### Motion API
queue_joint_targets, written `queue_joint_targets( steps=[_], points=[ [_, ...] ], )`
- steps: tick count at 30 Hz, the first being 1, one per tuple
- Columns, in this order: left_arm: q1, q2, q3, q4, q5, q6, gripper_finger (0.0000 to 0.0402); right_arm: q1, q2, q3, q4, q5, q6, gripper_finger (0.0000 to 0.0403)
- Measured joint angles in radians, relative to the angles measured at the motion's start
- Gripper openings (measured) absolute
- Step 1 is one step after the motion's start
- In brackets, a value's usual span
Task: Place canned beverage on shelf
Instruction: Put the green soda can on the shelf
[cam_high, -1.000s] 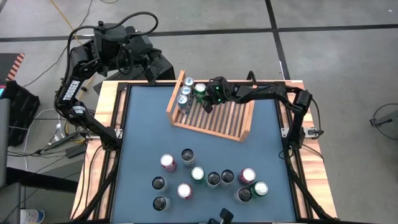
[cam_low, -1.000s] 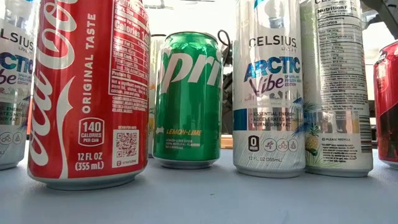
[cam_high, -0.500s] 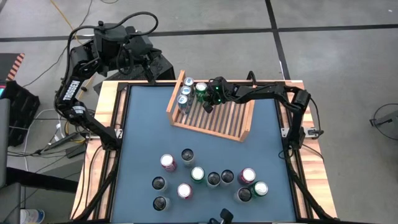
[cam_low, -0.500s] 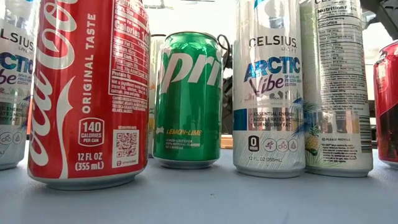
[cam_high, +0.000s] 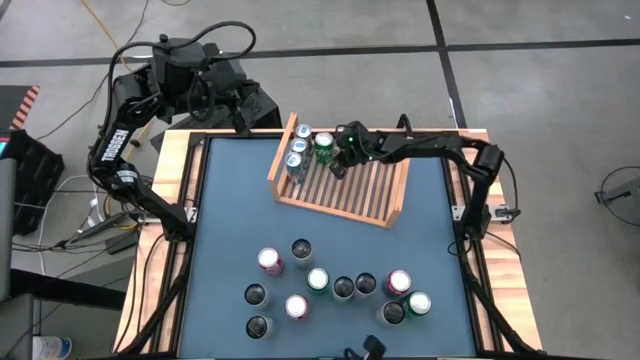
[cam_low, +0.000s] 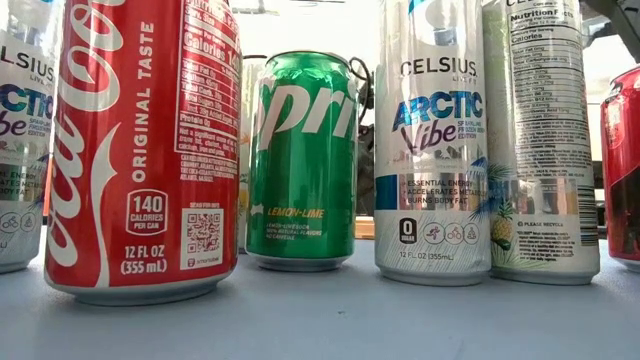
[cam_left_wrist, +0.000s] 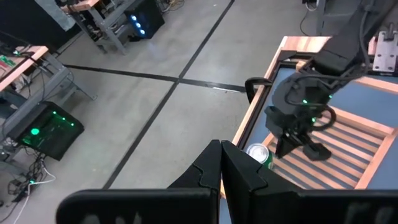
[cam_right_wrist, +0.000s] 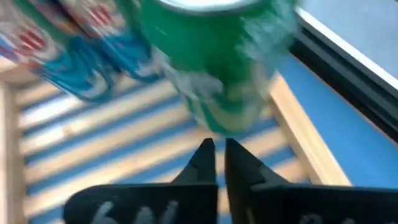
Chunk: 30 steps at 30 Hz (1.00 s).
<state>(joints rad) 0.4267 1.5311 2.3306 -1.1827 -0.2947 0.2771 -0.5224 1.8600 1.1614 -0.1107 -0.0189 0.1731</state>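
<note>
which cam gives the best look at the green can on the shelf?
The high view: the green can stands upright at the shelf's back edge, beside three cans, the right gripper next to it. The right wrist view shows it close but blurred. The left wrist view shows only its top, partly hidden. The low view shows other cans.

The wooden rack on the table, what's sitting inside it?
The rack holds three blue-and-silver cans along one side board and a green can beside them. The right gripper hides some slats.
</note>
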Motion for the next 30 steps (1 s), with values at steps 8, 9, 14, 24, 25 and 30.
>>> queue_joint_targets(
  steps=[8,9,14,24,25,30],
  points=[
    [0.000,0.000,0.000,-0.015,0.000,0.000,0.0000,-0.015,0.013,0.006,-0.019,-0.005,-0.016,0.0161],
    [0.000,0.000,0.000,-0.017,0.000,0.000,0.0000,-0.015,0.013,0.005,-0.022,-0.002,-0.016,0.0179],
    [0.000,0.000,0.000,-0.018,0.000,0.000,0.0000,-0.018,0.012,0.005,0.008,0.084,-0.016,0.0234],
    [0.000,0.000,0.000,-0.018,0.000,0.000,0.0000,-0.021,0.012,0.005,0.100,0.044,-0.060,0.0240],
    [0.000,0.000,0.000,-0.018,0.000,0.000,0.0000,-0.023,0.012,0.005,0.098,0.041,-0.066,0.0240],
    [0.000,0.000,0.000,-0.017,0.000,0.000,0.0000,-0.023,0.027,0.006,0.125,0.029,-0.069,0.0240]
  ],
)
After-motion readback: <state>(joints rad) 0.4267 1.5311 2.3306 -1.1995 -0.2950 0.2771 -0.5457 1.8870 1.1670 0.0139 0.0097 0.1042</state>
